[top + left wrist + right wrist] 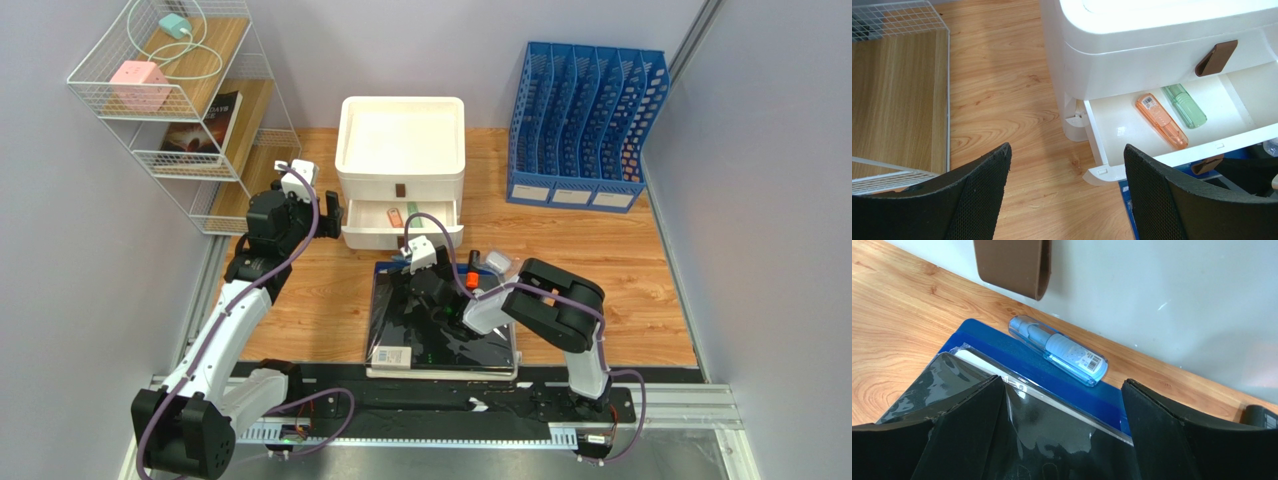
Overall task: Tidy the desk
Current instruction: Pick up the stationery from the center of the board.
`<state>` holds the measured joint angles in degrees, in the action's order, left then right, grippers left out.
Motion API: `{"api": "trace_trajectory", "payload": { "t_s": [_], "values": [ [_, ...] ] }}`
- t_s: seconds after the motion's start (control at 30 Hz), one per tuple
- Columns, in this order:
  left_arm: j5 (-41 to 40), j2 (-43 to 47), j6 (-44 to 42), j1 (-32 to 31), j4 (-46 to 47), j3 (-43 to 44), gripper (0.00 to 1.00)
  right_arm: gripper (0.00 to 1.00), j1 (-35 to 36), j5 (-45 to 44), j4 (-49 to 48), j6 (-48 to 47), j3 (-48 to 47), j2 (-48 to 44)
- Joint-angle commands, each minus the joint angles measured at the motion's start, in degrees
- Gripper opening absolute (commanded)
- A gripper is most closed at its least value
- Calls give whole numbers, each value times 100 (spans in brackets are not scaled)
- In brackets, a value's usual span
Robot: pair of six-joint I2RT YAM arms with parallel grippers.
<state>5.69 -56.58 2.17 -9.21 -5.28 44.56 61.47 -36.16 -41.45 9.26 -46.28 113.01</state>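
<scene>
The desk (620,270) is a light orange-brown wooden top. A white drawer unit (400,150) stands at its middle back, its lower drawer (1112,125) pulled out with an orange case (1161,121) and a green case (1184,105) inside. In front of it lies a glossy black book (440,335) on a blue folder (1017,350). A clear blue case (1059,350) rests on that folder beside the drawer front. My right gripper (1062,382) hovers open just over the book, the case lying ahead of its fingertips. My left gripper (1067,147) is open above bare wood, left of the drawer.
A blue file rack (585,125) stands at the back right. A white wire shelf (170,100) at the far left holds a pink cube (137,80) and a book (205,125). An orange-capped item (470,280) and a pale one (497,262) lie near the black book's back right corner.
</scene>
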Motion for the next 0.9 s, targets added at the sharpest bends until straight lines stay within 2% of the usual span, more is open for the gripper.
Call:
{"api": "trace_trajectory", "payload": {
  "t_s": [0.0,0.43,0.7,0.87],
  "values": [
    [72,41,-103,34,220,-43,88,95,-47,364,-82,-319,76,45],
    [72,-29,-103,34,247,-26,87,93,-223,1585,-477,85,32,441],
    [63,-38,-103,34,255,-35,87,90,-180,1744,-671,261,189,520],
    [63,-29,-95,34,256,-26,87,89,101,1788,-680,191,146,625]
  ]
}}
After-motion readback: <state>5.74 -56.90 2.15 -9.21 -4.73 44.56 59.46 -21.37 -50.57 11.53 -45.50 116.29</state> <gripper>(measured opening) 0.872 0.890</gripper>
